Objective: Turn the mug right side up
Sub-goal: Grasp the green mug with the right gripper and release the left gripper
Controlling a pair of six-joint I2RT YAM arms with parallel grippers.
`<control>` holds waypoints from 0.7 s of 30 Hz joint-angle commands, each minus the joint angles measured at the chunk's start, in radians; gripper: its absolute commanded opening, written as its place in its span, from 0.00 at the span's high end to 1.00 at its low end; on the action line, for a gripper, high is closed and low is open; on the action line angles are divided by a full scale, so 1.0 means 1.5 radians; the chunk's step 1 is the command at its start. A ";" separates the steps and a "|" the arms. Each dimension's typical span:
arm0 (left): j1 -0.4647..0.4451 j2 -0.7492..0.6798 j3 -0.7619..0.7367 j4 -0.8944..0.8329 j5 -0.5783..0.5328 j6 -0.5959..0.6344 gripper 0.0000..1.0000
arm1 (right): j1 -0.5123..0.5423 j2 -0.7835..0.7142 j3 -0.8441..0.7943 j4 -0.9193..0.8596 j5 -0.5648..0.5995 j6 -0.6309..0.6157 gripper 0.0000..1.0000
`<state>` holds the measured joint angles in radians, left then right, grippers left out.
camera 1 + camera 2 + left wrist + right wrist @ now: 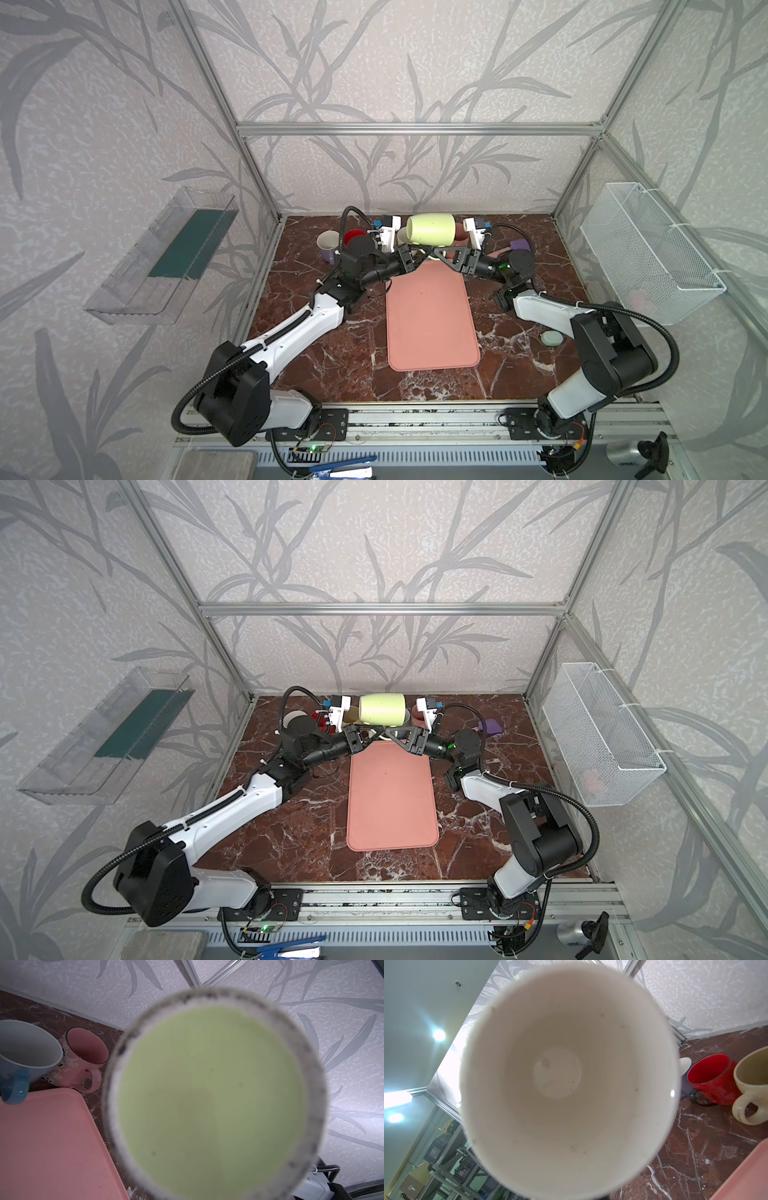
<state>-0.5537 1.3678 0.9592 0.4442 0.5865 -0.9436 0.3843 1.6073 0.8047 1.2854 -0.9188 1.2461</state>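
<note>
Above marble tabletop [332,365], green mug [430,229] sideways over both arms' fingers [449,248].

Green mug [430,228] aloft, red mug [714,1080] and cream mug [756,1078] crowding the back — pink mat [432,320] lies open.

Soft, even light in both top views. Only faint shadows on the bench [324,365]. Bent and stretched toward the edges. Dim and gray in the left wrist view, with a very blurry green mug [212,1095] up close. Bright white glare from ceiling lamps [439,1034] in the right wrist view, washing out the wall [454,1051] beside them. Fuzzy mug rim there too, sharper farther back.
</note>
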 commanded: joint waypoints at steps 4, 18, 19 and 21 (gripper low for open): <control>0.000 0.037 -0.011 0.112 0.049 -0.029 1.00 | -0.002 -0.014 0.020 0.031 0.018 -0.015 1.00; 0.002 -0.049 0.006 -0.108 -0.049 0.111 0.08 | -0.032 -0.059 -0.051 -0.003 0.054 -0.036 1.00; 0.004 -0.055 0.006 -0.117 -0.054 0.116 0.06 | -0.035 -0.061 -0.057 -0.003 0.057 -0.036 1.00; 0.005 -0.065 0.009 -0.134 -0.061 0.126 0.03 | -0.039 -0.065 -0.065 -0.006 0.059 -0.037 1.00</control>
<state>-0.5495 1.3056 0.9543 0.2974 0.5293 -0.8051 0.3355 1.5738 0.7059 1.1820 -0.8558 1.2179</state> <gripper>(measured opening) 0.967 0.158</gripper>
